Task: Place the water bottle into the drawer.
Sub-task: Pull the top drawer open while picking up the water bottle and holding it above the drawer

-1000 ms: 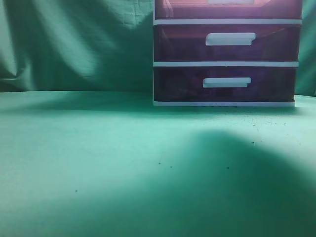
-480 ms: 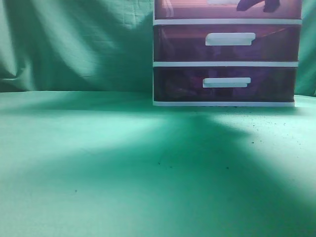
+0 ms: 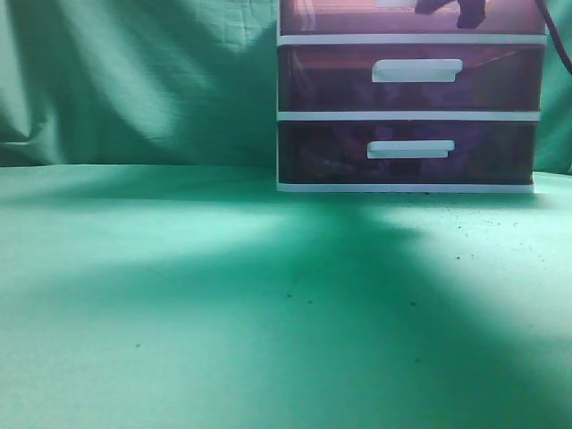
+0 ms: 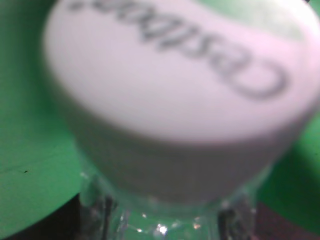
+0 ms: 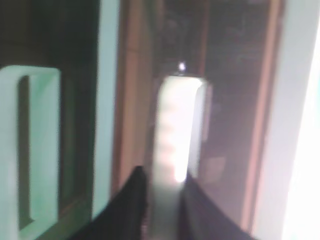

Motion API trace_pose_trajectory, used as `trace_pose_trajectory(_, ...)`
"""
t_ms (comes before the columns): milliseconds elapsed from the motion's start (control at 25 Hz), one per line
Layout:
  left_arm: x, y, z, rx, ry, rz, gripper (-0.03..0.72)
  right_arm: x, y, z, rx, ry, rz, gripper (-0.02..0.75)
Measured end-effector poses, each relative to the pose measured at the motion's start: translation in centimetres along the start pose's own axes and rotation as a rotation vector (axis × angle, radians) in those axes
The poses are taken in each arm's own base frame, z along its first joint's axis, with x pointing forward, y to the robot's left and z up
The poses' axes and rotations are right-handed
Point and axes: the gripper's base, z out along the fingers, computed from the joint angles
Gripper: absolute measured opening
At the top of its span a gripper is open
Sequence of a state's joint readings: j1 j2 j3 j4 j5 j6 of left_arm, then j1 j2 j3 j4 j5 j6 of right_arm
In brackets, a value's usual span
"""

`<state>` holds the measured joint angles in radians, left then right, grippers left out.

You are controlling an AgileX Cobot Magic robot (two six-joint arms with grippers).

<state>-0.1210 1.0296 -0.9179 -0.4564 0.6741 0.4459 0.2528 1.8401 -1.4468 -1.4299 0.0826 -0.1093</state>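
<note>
The water bottle's white printed cap [image 4: 170, 75] fills the left wrist view, with its clear neck below. My left gripper [image 4: 160, 227] is shut on the water bottle just under the cap; dark jaws show on both sides of the neck. It is out of the exterior view. The purple drawer cabinet [image 3: 340, 116] stands at the back right with three shut drawers. My right gripper [image 3: 454, 11] is at the top drawer's front. In the right wrist view its dark fingers [image 5: 165, 200] close on either side of the top drawer's white handle [image 5: 177, 125].
The middle drawer's handle [image 3: 416, 70] and the bottom drawer's handle [image 3: 410, 149] are white; the middle one also shows at the left of the right wrist view [image 5: 30, 150]. Green cloth [image 3: 179, 295] covers the table and backdrop. A broad arm shadow lies across it.
My right gripper has come into the exterior view at the top drawer and shifted a little along its front. The shadow on the cloth has spread toward the left.
</note>
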Motion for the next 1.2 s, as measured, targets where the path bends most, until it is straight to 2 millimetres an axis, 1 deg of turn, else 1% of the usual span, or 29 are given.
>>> trace_pose_trajectory(80, 0.0, 0.0, 0.0, -0.005, -0.005, 0.003, 0.302, 0.0, -0.2, 0.0, 0.007, -0.001, 0.012, 0.081)
trace_pose_trajectory(120, -0.1, 0.1, 0.0, -0.010, -0.010, 0.007, 0.302, 0.0, -0.2, 0.0, 0.007, -0.001, 0.025, 0.068)
trace_pose_trajectory(200, -0.2, 0.2, 0.0, -0.022, -0.016, 0.015, 0.302, 0.0, -0.2, 0.0, 0.007, -0.001, 0.050, 0.079)
trace_pose_trajectory(320, -0.2, 0.3, 0.2, -0.023, -0.014, 0.013, 0.302, 0.1, -0.3, -0.8, 0.009, -0.001, 0.087, 0.079)
trace_pose_trajectory(400, -0.3, 0.3, 0.3, -0.028, -0.022, 0.014, 0.302, -0.2, -0.1, -2.0, 0.002, -0.010, 0.089, 0.079)
trace_pose_trajectory(520, -0.4, 0.4, 0.3, -0.038, -0.044, 0.014, 0.302, -0.8, 0.4, -4.5, -0.010, -0.023, 0.090, 0.079)
trace_pose_trajectory(720, -0.6, 0.5, 0.3, -0.042, -0.058, 0.009, 0.302, -1.3, 1.9, -8.7, -0.040, -0.048, 0.085, 0.079)
trace_pose_trajectory(840, -0.7, 0.3, 0.3, -0.017, -0.070, -0.028, 0.302, -1.8, 2.8, -11.4, -0.045, -0.072, 0.080, 0.079)
trace_pose_trajectory(960, -0.8, 0.1, 0.2, 0.005, -0.079, -0.057, 0.302, -1.8, 3.5, -13.6, -0.042, -0.083, 0.079, 0.079)
trace_pose_trajectory(1080, -1.6, -0.3, -0.4, 0.033, -0.089, -0.064, 0.302, -1.4, 4.1, -15.3, -0.039, -0.084, 0.079, 0.079)
trace_pose_trajectory(1200, -3.2, -0.9, -1.5, 0.073, -0.138, -0.052, 0.302, -1.2, 5.0, -16.5, -0.047, -0.085, 0.079, 0.079)
